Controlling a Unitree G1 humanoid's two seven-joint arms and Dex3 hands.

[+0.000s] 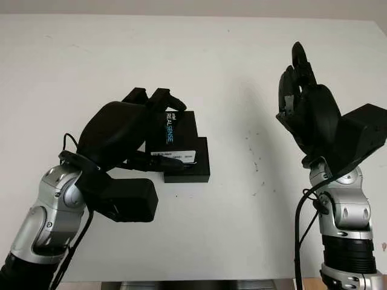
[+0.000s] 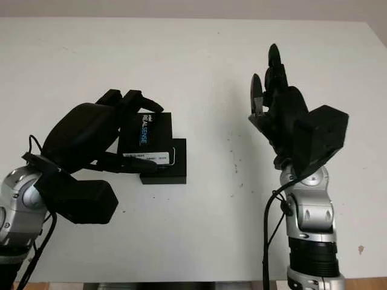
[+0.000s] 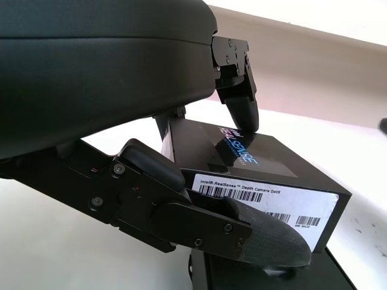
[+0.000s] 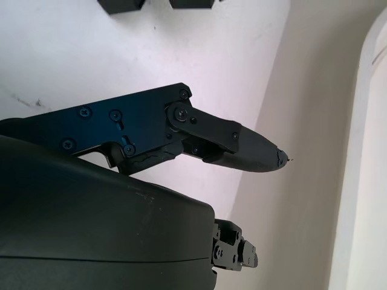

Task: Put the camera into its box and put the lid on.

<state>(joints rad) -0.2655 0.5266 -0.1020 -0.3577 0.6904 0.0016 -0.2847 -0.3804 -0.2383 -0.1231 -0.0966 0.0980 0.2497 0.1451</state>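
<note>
Two hands are showing over the white table (image 1: 199,54). I am seeing the left hand (image 1: 130,130) gripping the black rectangular cardboard lid (image 1: 172,134), offset over the black box base (image 1: 192,164), left of centre. Right hand (image 1: 305,99) is hovering open, well apart at right.

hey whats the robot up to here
The left hand grips the black RealSense lid, holding it over the box on the white table. The lid sits offset, not yet seated on the box. The right hand is open, raised above the table off to the right.
</note>
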